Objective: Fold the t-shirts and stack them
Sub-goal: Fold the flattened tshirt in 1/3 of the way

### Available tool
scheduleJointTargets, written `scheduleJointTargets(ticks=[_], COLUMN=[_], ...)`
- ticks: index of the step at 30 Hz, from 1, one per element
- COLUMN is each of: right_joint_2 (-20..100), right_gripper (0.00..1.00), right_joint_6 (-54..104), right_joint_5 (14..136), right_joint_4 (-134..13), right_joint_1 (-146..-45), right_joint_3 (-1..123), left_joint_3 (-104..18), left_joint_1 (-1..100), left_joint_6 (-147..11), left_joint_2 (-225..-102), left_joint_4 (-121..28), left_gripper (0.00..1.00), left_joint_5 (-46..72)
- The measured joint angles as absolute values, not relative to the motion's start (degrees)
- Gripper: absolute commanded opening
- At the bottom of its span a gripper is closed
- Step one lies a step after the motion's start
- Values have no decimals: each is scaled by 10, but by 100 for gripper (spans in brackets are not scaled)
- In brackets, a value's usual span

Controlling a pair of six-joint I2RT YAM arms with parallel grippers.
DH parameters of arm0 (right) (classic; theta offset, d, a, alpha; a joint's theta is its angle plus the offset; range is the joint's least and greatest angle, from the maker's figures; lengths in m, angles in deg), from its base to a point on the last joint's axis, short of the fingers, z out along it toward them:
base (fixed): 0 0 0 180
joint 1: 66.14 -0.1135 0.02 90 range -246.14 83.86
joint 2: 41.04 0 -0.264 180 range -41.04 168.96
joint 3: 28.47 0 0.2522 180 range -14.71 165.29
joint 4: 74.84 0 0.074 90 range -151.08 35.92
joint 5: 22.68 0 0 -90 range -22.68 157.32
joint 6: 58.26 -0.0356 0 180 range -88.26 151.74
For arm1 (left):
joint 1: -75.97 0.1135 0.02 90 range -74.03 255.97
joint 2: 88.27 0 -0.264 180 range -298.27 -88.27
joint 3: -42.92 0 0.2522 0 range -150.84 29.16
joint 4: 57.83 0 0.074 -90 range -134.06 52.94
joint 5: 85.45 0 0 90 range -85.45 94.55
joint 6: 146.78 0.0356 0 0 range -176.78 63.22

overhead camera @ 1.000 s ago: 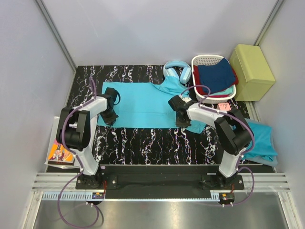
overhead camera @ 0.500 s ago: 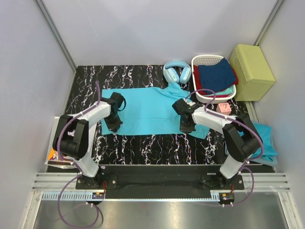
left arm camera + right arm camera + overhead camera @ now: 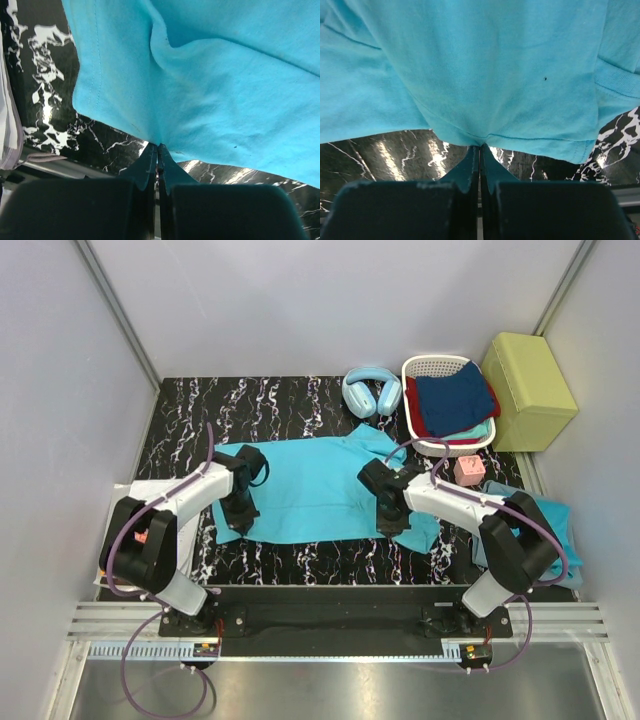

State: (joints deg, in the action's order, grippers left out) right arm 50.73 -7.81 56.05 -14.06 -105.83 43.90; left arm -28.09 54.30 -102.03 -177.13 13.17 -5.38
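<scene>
The left hand and right hand are fully closed, each pinching the near hem of the t-shirt lying on the bench.

Bright, even light from above; soft shadows, little glare.
From overhead, diffuse light washes the pale walls: the arms cast only faint, soft-edged shadows on the black marbled table, the near metal sill shows a dull sheen, and the corner posts lean outward. In both wrist views the t-shirt is crisp and evenly lit, the glossy table throws small white glare streaks, and the left gripper and right gripper sit dark and blurred at the bottom.
</scene>
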Motion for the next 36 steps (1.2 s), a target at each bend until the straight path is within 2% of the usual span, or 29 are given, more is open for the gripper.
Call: scheduleJointTargets(ticks=[6,9,10,13,14,17,18,20,23,24,27,28,30,31,36], right_joint_2=[504,503,503,495,491,488,490,502,538,556,622,648,706,737,874], right_gripper=[0,26,43,66,75,82,83,82,71,59,45,37,29,22,23], right_joint_6=[-85,-87,-87,-83,-79,-61,-55,-40,-19,-13,3,7,15,18,29], right_joint_5=[571,575,575,565,558,529,518,502,492,490,489,488,491,490,498], right_joint_4=[-118,-108,-103,-90,-83,-61,-55,-55,-69,-76,-96,-103,-112,-115,-117], right_joint_1=[-1065,-1066,-1067,-1067,-1067,-1067,-1066,-1061,-1039,-1026,-986,-971,-944,-931,-888], right_joint_3=[410,400,400,409,421,501,541,632,761,797,875,895,931,951,1053], left_joint_3=[-256,-246,-246,-256,-267,-353,-384,-467,-566,-590,-642,-650,-651,-651,-669], left_joint_1=[536,536,536,536,536,535,535,535,537,539,552,559,574,582,618], left_joint_6=[-1016,-1016,-1014,-1009,-1006,-997,-990,-980,-965,-960,-949,-945,-937,-931,-896], left_joint_2=[-1760,-1757,-1754,-1741,-1737,-1720,-1718,-1718,-1721,-1729,-1771,-1792,-1837,-1862,-1987], left_joint_4=[158,170,174,185,194,217,218,218,197,190,166,151,118,106,60], left_gripper=[1,9,11,32,48,74,87,93,89,89,88,88,88,88,89], left_joint_5=[-49,-48,-49,-50,-52,-64,-68,-85,-113,-120,-132,-136,-141,-141,-146])
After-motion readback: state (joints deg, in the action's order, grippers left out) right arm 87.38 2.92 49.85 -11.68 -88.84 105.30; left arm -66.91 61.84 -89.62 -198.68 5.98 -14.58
